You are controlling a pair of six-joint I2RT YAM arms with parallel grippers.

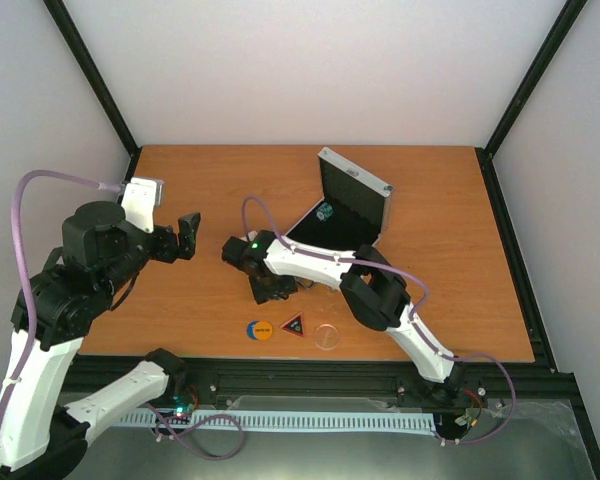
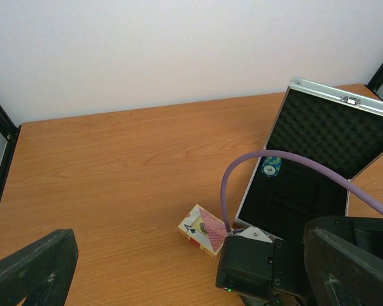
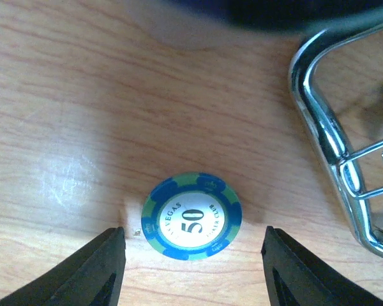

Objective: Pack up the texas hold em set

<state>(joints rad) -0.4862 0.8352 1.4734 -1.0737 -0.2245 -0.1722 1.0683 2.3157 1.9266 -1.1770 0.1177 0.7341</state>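
Observation:
The silver case (image 1: 356, 181) stands open at the table's middle back, with one blue chip (image 1: 325, 211) on its black lining; the left wrist view shows case (image 2: 342, 97) and chip (image 2: 271, 167) too. My right gripper (image 1: 270, 292) is open, pointing down just left of the case. In its wrist view its fingertips (image 3: 108, 264) straddle a blue-green "50" chip (image 3: 191, 224) lying flat on the wood, without touching it. The case's chrome handle (image 3: 325, 140) is to the right. The pink-white card pack (image 2: 204, 231) lies beside the right wrist. My left gripper (image 1: 188, 238) is open, empty and raised at left.
The orange disc (image 1: 259, 329), the black-red triangle (image 1: 293, 325) and the clear disc (image 1: 326, 336) lie in a row near the table's front edge. The right arm's purple cable (image 2: 242, 167) arches over the case's corner. Black frame posts stand at the back corners.

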